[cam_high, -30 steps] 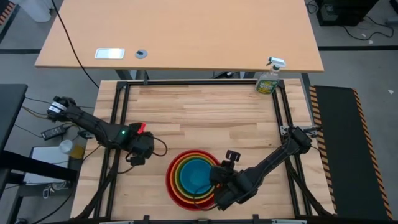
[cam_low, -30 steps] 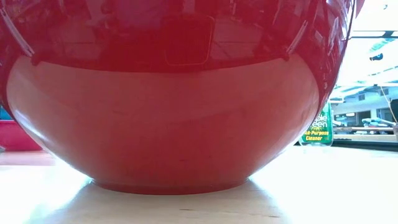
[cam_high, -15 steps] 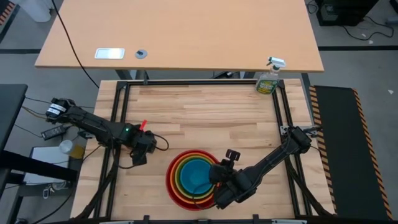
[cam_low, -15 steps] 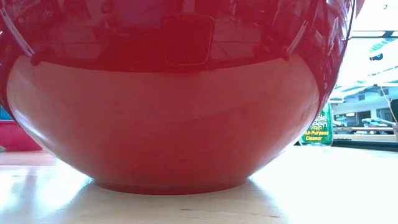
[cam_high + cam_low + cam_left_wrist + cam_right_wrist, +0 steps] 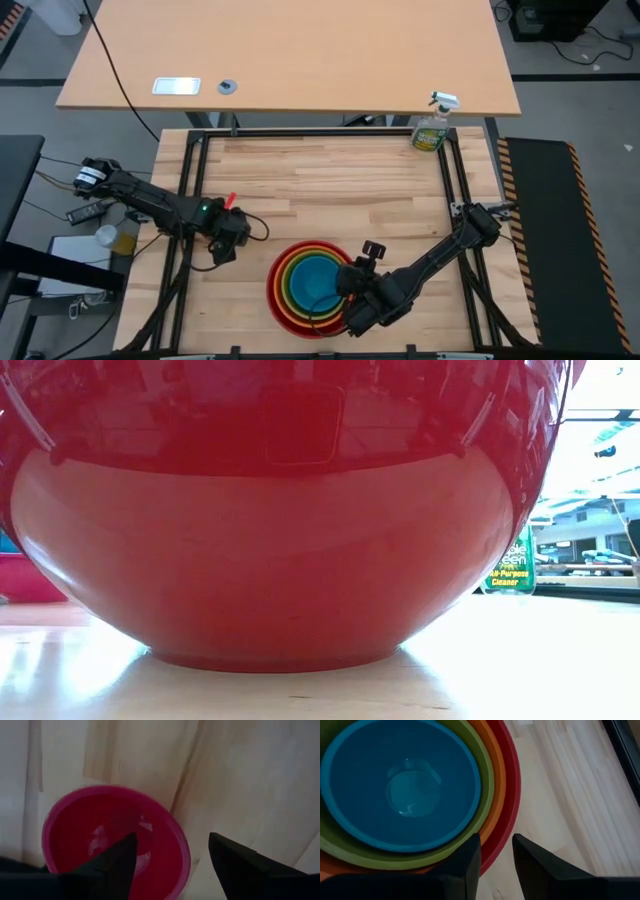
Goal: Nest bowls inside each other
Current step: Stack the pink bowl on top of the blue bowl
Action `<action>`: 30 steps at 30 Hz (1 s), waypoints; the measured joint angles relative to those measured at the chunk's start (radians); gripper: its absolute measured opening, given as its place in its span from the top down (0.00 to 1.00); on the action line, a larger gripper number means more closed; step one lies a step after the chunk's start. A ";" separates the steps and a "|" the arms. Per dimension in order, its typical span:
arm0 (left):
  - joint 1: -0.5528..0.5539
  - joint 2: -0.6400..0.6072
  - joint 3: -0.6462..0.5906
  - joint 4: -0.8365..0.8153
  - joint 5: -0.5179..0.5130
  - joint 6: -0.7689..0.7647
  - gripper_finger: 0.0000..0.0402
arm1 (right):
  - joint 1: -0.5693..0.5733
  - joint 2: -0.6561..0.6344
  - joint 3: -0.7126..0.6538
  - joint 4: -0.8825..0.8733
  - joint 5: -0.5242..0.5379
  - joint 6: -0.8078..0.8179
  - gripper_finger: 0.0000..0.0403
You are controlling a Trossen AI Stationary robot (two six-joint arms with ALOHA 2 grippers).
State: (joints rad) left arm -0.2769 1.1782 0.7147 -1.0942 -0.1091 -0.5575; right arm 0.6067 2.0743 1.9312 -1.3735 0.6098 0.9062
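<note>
The red bowl [image 5: 277, 300] stands at the table's near middle with the orange bowl [image 5: 496, 775], the yellow-green bowl [image 5: 482, 820] and the blue bowl [image 5: 315, 282] nested in it. The pink bowl [image 5: 100, 835] stands alone to the stack's left; in the high view my left arm and gripper hide it. My left gripper [image 5: 172, 865] points down over it, open. One finger is above the bowl's inside, the other above the table, and the rim [image 5: 186, 852] is below the gap. My right gripper [image 5: 496, 862] hovers open above the stack's right rim.
A green spray bottle [image 5: 432, 128] stands at the table's far right corner. Bare wood lies across the far half of the table [image 5: 330, 180]. In the low view the red bowl's wall [image 5: 270, 540] fills nearly the whole picture.
My left gripper has sunk a little and shifted slightly over the pink bowl. The bowls and my right gripper have kept still.
</note>
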 joint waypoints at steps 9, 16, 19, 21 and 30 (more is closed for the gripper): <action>0.012 0.000 0.000 -0.004 -0.016 -0.071 0.47 | -0.019 0.000 0.000 0.020 0.000 -0.020 0.70; 0.059 0.010 0.000 -0.004 -0.029 -0.051 0.51 | -0.040 0.000 0.000 0.051 -0.007 -0.063 0.70; 0.091 0.057 0.000 -0.004 -0.022 -0.015 0.52 | -0.041 0.000 0.000 0.053 -0.008 -0.070 0.70; 0.106 0.105 0.000 0.006 -0.006 0.013 0.52 | -0.040 0.000 0.000 0.053 -0.008 -0.071 0.70; 0.123 0.243 0.000 -0.003 0.026 0.060 0.52 | -0.040 0.000 0.000 0.053 -0.008 -0.072 0.70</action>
State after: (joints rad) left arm -0.1543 1.4216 0.7151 -1.0969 -0.0834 -0.4975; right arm 0.5667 2.0743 1.9308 -1.3206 0.6017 0.8341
